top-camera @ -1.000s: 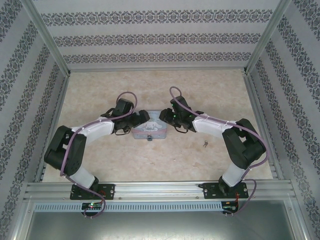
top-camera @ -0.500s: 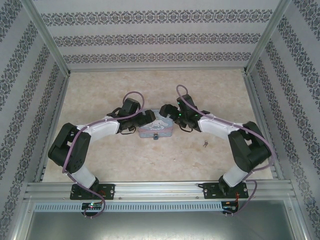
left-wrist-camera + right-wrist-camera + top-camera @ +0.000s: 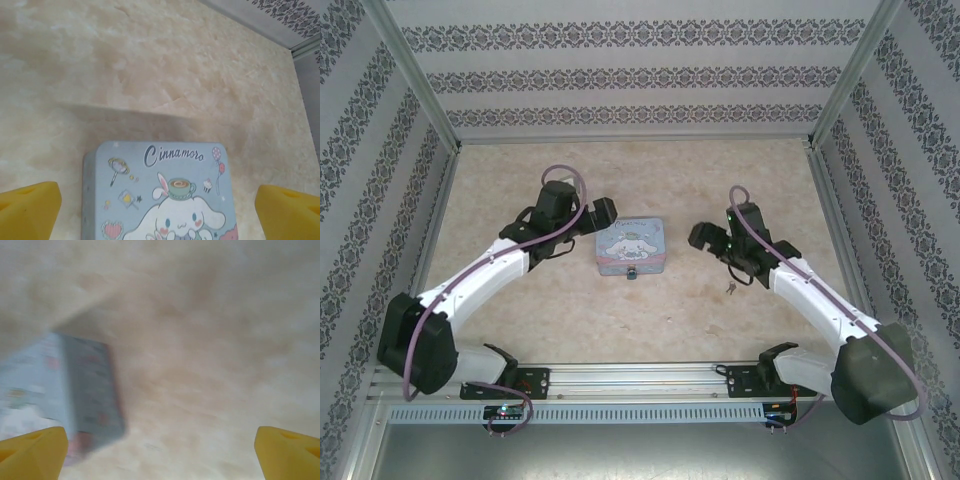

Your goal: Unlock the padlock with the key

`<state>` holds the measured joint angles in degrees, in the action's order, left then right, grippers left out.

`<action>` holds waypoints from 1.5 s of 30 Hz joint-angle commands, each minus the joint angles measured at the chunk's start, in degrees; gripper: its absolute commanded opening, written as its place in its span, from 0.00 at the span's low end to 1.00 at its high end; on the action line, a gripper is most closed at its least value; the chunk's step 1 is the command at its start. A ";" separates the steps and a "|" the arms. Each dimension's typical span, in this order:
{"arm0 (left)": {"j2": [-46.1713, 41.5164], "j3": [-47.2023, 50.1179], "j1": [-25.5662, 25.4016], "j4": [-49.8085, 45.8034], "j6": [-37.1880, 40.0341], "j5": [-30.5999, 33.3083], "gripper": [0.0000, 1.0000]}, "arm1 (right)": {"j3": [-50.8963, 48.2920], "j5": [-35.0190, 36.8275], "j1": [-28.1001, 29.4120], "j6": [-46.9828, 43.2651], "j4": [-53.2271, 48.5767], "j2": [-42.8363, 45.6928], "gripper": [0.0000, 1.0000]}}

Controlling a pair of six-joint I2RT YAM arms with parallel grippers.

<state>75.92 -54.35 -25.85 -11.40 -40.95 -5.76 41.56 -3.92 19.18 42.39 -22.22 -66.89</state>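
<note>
- Left gripper point(image 3: 606, 213): sits at the far-left corner of the tin point(image 3: 633, 246), pointing right toward it; jaws spread wide, holding nothing; in the left wrist view its yellow pads point(image 3: 28, 210) stand at the two lower corners with the tin's lid between and below them; whether the fingers touch the tin cannot be told.
- Tin: pastel-blue, square, cartoon white dog and the word "Cinnamoro" on the lid; flat on the beige mottled table point(image 3: 520, 330), about mid-table between the two arms; lid on.
- Padlock point(image 3: 632, 273): tiny bluish body at the middle of the tin's near side, touching the tin; too small to tell whether the shackle is shut; no gripper on it.
- Right gripper point(image 3: 699, 237): right of the tin and apart from it, pointing left toward it; jaws wide apart and empty; right wrist view is blurred, yellow pads point(image 3: 32, 450) at the lower corners, the tin's side showing at lower left, bare table between the pads.
- Key point(image 3: 730, 289): small dark piece lying on the table, right of the tin and well apart from the padlock; near and slightly right of the right gripper, just beside the right forearm; nothing holds it.
</note>
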 commanded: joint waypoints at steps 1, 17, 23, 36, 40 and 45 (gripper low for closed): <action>-1.67 6.02 -0.19 -1.53 -6.91 -2.64 1.00 | -4.26 3.56 -1.86 -2.32 -5.63 -0.87 0.94; 1.98 4.72 -6.90 0.32 -8.47 -2.96 1.00 | -5.72 -1.58 1.25 -0.24 3.30 -11.36 0.83; 2.89 4.78 -6.95 0.86 -8.79 -3.24 1.00 | 0.95 -3.74 18.19 1.67 4.92 -12.30 0.79; 1.59 5.37 -7.02 0.86 -8.66 -2.99 1.00 | -3.41 7.26 19.13 6.98 -0.55 -7.11 0.83; 2.55 5.25 -7.02 1.38 -8.65 -3.44 1.00 | -1.54 7.99 20.74 1.56 -1.95 -9.22 0.83; 2.60 5.17 -7.06 1.17 -8.37 -3.82 1.00 | 3.88 9.14 22.91 -7.00 -7.12 -13.79 0.81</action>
<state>78.61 -48.38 -31.92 -11.14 -48.95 -9.21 42.17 2.79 41.15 41.32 -25.52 -78.72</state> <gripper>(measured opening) 0.996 0.814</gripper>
